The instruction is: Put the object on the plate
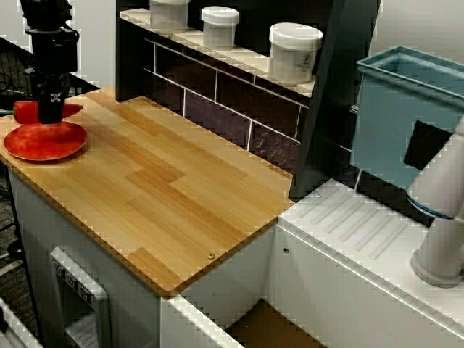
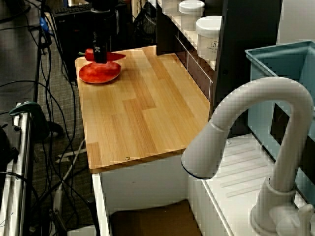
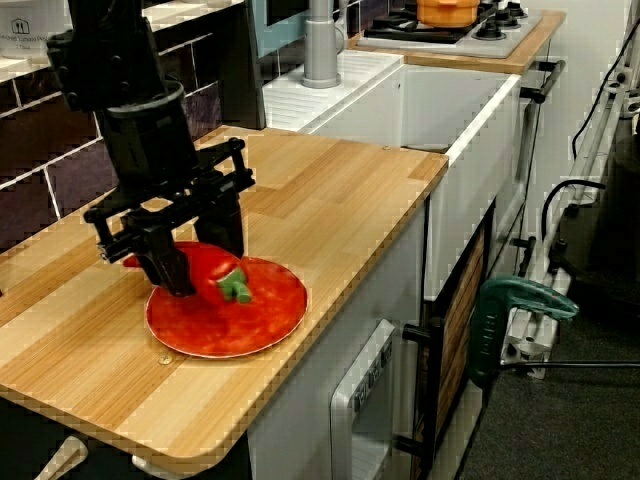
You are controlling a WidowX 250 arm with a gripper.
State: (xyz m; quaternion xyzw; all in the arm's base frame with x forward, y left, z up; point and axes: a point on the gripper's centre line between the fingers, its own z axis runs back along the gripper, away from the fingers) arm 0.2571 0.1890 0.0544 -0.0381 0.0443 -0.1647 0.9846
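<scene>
The object, a glossy red pepper with a green stem, lies crosswise between the black fingers of my gripper. The gripper is shut on the pepper's middle. It hangs right over the red-orange plate at the far left end of the wooden counter. In the view from the faucet side the pepper sticks out past the gripper, just above the plate. In the low front view the pepper is over the plate's rear half. Whether it touches the plate I cannot tell.
The wooden counter stretches right of the plate. White lidded jars stand on the shelf along the dark tiled back wall. Beyond the counter are a white drainboard, a faucet and a blue bin.
</scene>
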